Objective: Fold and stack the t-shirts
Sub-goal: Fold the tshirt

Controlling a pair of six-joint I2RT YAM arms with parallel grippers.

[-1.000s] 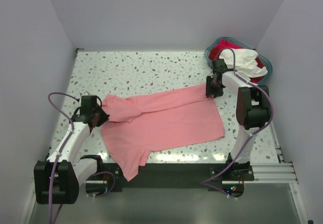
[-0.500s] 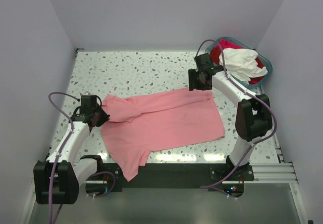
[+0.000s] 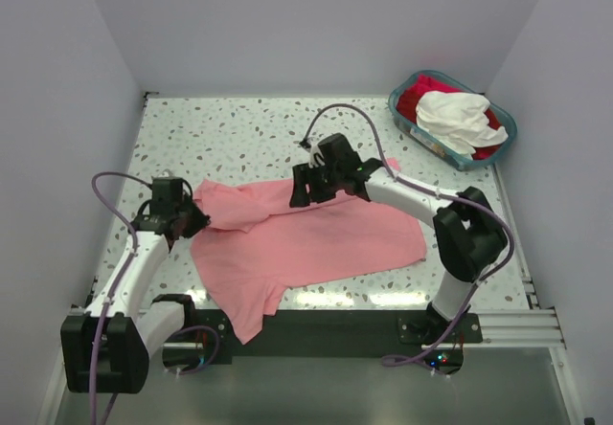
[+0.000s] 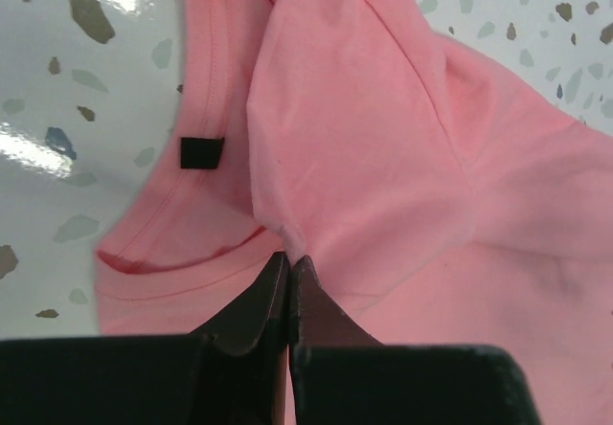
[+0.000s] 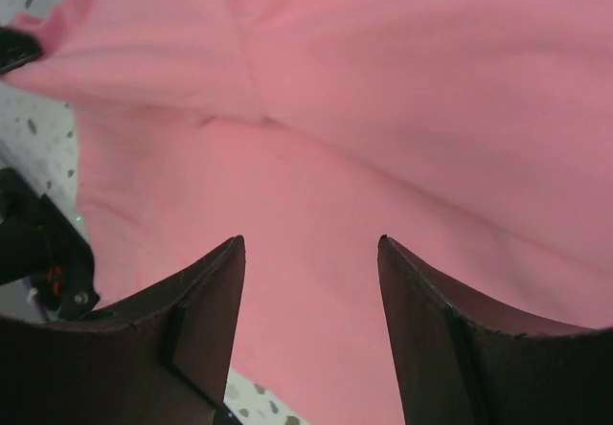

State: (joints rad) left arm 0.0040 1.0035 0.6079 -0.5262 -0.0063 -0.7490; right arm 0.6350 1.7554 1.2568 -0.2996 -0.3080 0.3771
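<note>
My left gripper [image 4: 289, 264] pinches the pink t-shirt [image 4: 383, 138] to pin it; my right gripper [image 5: 310, 243] hangs open, empty, above.

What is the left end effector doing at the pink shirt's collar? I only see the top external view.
Observer: In the left wrist view, the left end effector is shut, pinching a fold of the pink t-shirt beside the neckline.
Operator: Is the right one gripping?
Observer: No. The right wrist view shows the right end effector open over the shirt, no cloth between its fingers.
Operator: Any tag?
Observer: Yes, a small dark neck tag inside the collar.
</note>
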